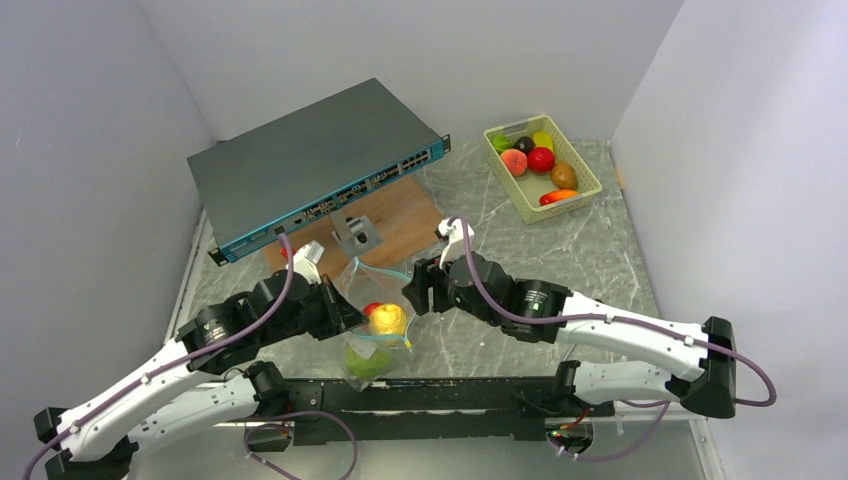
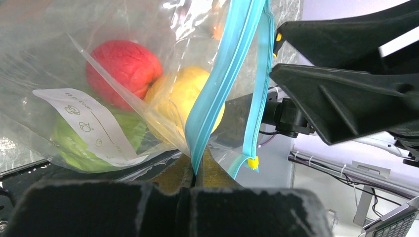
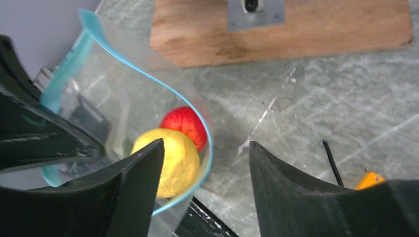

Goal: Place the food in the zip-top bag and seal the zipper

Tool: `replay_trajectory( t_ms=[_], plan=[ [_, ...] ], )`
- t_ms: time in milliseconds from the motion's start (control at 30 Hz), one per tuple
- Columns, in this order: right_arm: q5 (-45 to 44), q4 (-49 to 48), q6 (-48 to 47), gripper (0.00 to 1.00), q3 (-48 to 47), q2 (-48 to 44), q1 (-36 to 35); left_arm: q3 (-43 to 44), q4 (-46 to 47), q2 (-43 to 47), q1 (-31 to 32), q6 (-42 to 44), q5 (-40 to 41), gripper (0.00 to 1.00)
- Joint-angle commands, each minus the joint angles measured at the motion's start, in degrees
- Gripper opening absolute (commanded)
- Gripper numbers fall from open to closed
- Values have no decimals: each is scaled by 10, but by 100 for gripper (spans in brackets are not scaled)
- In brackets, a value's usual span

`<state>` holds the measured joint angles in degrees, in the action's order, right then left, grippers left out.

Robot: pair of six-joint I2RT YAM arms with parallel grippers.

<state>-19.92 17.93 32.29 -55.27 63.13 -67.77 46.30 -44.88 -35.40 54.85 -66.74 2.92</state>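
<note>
The clear zip-top bag (image 1: pixel 378 300) stands open-mouthed between the two arms. Inside it lie a red apple (image 2: pixel 123 66), a yellow lemon (image 2: pixel 183 98) and a green cabbage (image 2: pixel 84 143). My left gripper (image 2: pixel 199 170) is shut on the teal-blue zipper (image 2: pixel 222 84) at the bag's left side, holding the mouth edge up. My right gripper (image 3: pixel 205 148) is open just above the bag's right rim. The thin teal rim curves between its fingers, and its left finger (image 3: pixel 133 182) hangs over the lemon (image 3: pixel 170 160) and apple (image 3: pixel 185 126).
A dark network switch (image 1: pixel 320 165) lies at the back left. In front of it is a wooden board (image 1: pixel 405 220) with a metal bracket (image 1: pixel 357 235). A pale green basket (image 1: pixel 578 155) at the back right holds several toy foods. An orange tool tip (image 3: pixel 368 178) lies right of the bag.
</note>
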Motion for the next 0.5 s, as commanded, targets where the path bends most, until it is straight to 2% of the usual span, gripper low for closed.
replay_trajectory(
  t_ms=[0, 167, 233, 367, 400, 467],
  plan=[
    [-1, 18, 29, 61, 35, -21, -3, 4, 2, 8, 2, -5, 9, 0],
    [22, -44, 33, 47, 49, 8, -2, 13, 2, 8, 2, -1, 10, 0],
    [22, -53, 31, 35, 32, 30, -2, 19, -2, 7, 2, -1, 11, 0],
    [2, -30, -14, 4, -39, 39, -3, 27, -12, 11, 2, -4, 12, 0],
    [-3, -22, -32, 0, -56, 35, -3, 27, -12, 14, 2, -5, 11, 0],
    [-7, -16, -50, 0, -81, 25, -3, 24, -6, 22, 2, -10, 5, 0]
  ],
)
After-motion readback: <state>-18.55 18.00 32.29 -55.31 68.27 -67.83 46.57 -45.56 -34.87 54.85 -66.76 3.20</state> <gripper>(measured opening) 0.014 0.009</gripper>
